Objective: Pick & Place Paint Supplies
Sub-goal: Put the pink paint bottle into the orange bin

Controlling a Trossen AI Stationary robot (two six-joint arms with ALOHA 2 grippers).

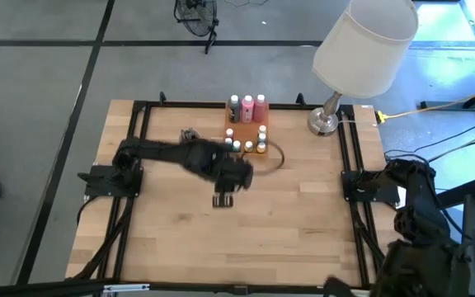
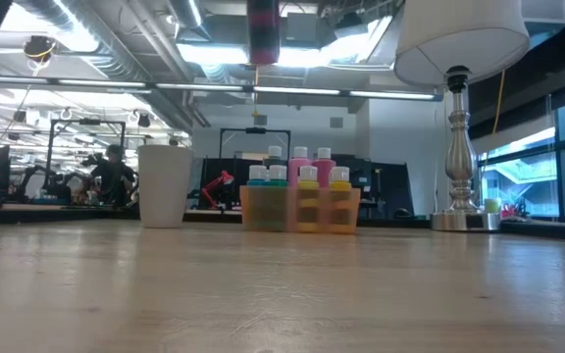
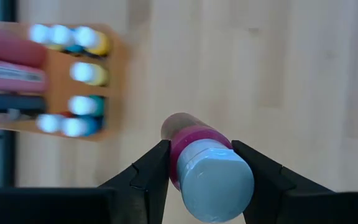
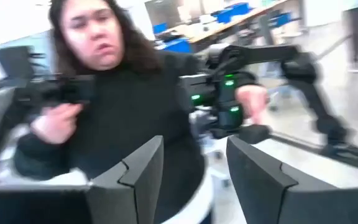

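Note:
My left gripper [image 1: 223,198] hangs over the table's middle, shut on a small pink paint pot [image 3: 194,140] with a pale cap [image 3: 216,183]. The low view shows the pot [image 2: 263,34] high above the table. Behind it, the orange tray [image 1: 239,132] stands on the table with three taller bottles [image 1: 247,107] along its far side and several white-capped pots [image 1: 261,142] in front of them. My right gripper [image 4: 191,168] is raised at the table's right side, open and with nothing between its fingers. My left gripper pinches the pot's pink body [image 3: 178,149] just below the cap, one finger on each side. The fingers come from above, slanting down. The cap end faces the wrist and the pot's bottom points down. It is lifted clear of the table.
A lamp with a white shade [image 1: 365,41] and a metal foot [image 1: 324,122] stands at the far right. A dark cord loop [image 1: 277,157] hangs from my left arm. A pale cup [image 2: 165,186] stands left of the tray. A person [image 4: 104,93] is in the room beyond the right gripper.

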